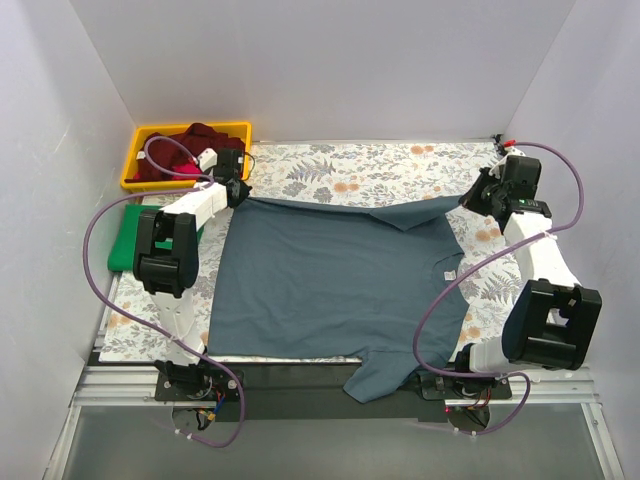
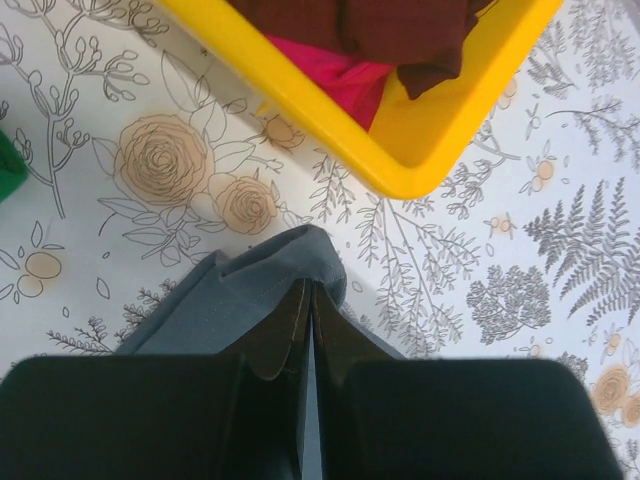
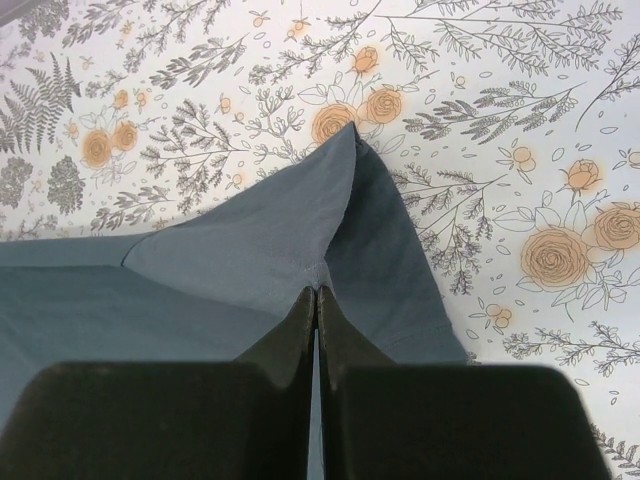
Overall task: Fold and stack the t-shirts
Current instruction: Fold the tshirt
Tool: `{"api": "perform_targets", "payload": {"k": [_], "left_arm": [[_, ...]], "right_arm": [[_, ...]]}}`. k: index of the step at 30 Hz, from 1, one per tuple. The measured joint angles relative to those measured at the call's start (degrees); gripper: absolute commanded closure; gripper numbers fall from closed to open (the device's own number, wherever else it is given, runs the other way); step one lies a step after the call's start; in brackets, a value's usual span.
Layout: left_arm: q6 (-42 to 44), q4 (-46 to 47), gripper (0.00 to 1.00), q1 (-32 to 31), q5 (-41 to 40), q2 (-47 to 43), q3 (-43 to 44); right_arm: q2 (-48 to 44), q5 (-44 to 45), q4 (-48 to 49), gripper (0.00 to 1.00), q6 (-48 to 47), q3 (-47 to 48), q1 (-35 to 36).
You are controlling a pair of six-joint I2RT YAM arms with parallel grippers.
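Observation:
The slate-blue t-shirt [image 1: 330, 275] lies spread over the floral cloth, its near part hanging over the table's front edge. My left gripper [image 1: 238, 192] is shut on its far left corner, which shows in the left wrist view [image 2: 262, 298] with the fingertips [image 2: 296, 300] pinching it. My right gripper [image 1: 474, 198] is shut on its far right corner, also in the right wrist view [image 3: 280, 250]. A green shirt [image 1: 128, 238] lies folded at the left edge. Dark red [image 1: 195, 140] and pink [image 2: 340, 80] shirts lie in the yellow bin.
The yellow bin [image 1: 140, 170] stands at the far left corner, close beyond my left gripper; its rim shows in the left wrist view [image 2: 400, 170]. White walls close in the table on three sides. Floral cloth [image 1: 380, 170] shows bare beyond the shirt.

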Motion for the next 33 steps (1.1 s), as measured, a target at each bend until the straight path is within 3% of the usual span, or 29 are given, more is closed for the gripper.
{"api": "perform_targets", "payload": {"k": [33], "left_arm": [[-5.92, 6.27, 1.00, 0.33, 2.73, -22.69, -27.04]], "right_arm": [[-24.63, 2.54, -7.21, 0.99, 8.90, -14.10, 0.00]]}}
